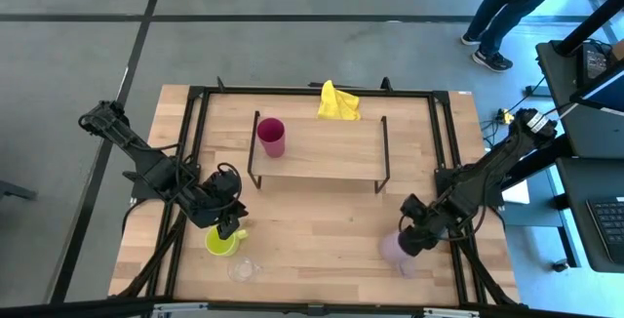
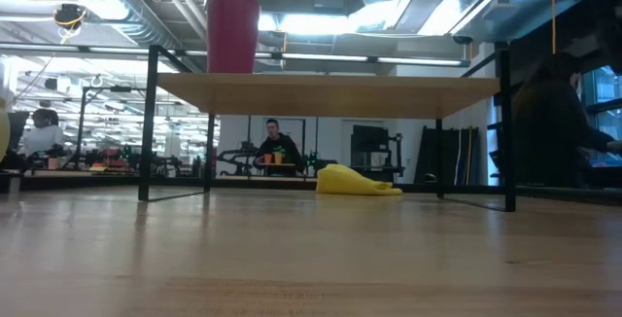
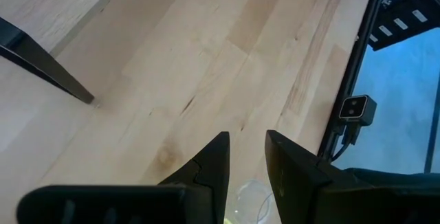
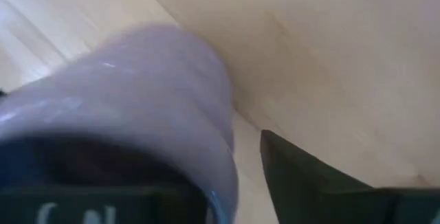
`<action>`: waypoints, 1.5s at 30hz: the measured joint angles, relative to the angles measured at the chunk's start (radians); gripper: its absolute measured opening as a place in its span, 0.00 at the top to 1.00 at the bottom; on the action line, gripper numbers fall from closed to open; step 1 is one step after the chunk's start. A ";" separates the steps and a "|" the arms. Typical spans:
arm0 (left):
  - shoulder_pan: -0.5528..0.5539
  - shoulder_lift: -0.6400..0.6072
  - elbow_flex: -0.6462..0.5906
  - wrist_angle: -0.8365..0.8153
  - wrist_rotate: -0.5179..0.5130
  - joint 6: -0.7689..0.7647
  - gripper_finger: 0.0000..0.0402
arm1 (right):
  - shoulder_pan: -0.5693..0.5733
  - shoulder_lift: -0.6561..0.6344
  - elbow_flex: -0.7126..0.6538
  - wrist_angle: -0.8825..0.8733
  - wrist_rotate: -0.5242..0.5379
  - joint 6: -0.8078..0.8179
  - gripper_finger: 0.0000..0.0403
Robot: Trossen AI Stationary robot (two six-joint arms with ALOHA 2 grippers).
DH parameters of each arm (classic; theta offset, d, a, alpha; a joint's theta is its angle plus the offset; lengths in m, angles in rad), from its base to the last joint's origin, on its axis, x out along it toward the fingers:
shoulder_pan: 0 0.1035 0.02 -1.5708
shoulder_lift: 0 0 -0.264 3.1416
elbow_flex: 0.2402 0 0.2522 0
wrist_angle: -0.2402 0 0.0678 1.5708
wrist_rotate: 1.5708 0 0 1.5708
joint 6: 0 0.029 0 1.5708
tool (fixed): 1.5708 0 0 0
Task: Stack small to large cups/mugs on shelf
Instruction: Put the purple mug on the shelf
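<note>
Shelf (image 1: 322, 157): holds only the red cup (image 1: 270, 137), at its left end. Lilac mug (image 1: 395, 248): on the table, my right gripper (image 1: 409, 240) closing on its rim. Yellow-green mug (image 1: 221, 242): on the table, my left gripper (image 1: 231, 228) narrowly parted above it. Clear glass (image 1: 242, 269): untouched. One placed, three left

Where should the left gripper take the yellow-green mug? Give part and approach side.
Probably the rim wall of the yellow-green mug, from above, one finger inside: it stands upright, mouth open, and the left gripper hovers by it. The clear glass crowds one side.
</note>
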 joint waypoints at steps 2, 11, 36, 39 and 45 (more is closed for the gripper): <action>0.000 0.000 0.000 0.000 0.000 0.000 0.78 | 0.000 0.000 -0.006 0.008 -0.017 0.000 0.75; 0.000 0.000 0.000 0.000 -0.011 0.001 0.78 | -0.029 0.001 0.032 0.007 -0.003 -0.080 0.92; 0.000 0.000 0.000 -0.012 -0.015 -0.038 0.78 | -0.474 0.398 0.977 -0.662 0.004 -0.668 0.90; 0.000 0.000 0.000 -0.054 -0.015 -0.069 0.78 | -0.556 0.474 1.131 -0.648 0.037 -0.755 0.90; 0.000 0.000 0.000 -0.133 -0.018 -0.108 0.78 | -0.698 0.619 1.372 -0.717 0.076 -0.893 0.91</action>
